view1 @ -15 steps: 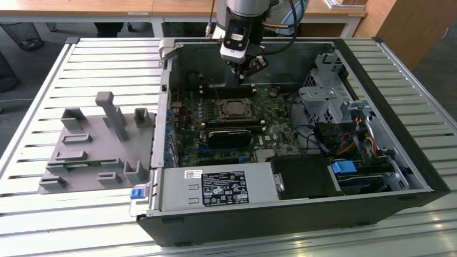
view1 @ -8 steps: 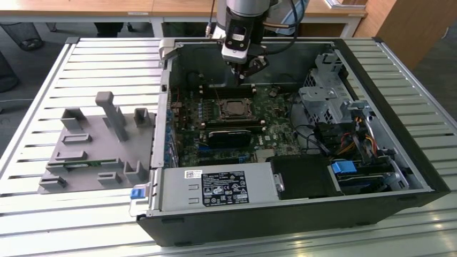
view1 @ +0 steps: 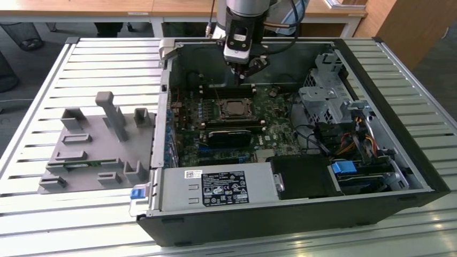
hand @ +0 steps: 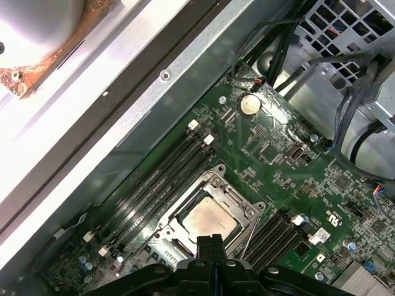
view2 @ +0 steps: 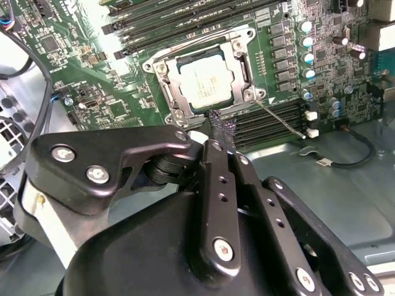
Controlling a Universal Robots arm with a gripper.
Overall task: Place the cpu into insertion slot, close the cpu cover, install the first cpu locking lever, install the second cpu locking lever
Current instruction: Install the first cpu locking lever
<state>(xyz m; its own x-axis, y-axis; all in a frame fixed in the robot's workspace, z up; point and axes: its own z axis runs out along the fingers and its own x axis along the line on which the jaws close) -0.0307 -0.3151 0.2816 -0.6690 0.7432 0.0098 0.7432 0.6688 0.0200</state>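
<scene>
Status of work, for your record:

1. The cpu (view2: 207, 80) lies flat in the insertion slot (view2: 185, 59) on the green board (hand: 278, 179), inside the open computer case (view1: 400, 176) that stands on the slatted bench (view1: 107, 59). You may take placement as done.
2. The cpu cover (view2: 242, 65) lies down over the chip and frames its silver face on all sides. Closing appears done.
3. A thin wire lever (view2: 279, 117) runs out from one socket corner across the memory slots (view2: 271, 126) and does not look tucked home. I judge at least one locking lever as outstanding.

The gripper (view1: 250, 67) hangs over the far side of the board, just beyond the socket. Its fingers (view2: 221, 129) are clenched together with nothing between them, the tip close to the socket's edge in the second wrist view.

Note these limits:

- Whether the tip touches the cover or hovers above it cannot be told.
- The gripper body hides the socket side nearest it in both wrist views.
- The other lever's state cannot be made out.
- In the exterior view the socket is too small to check any latch.
</scene>
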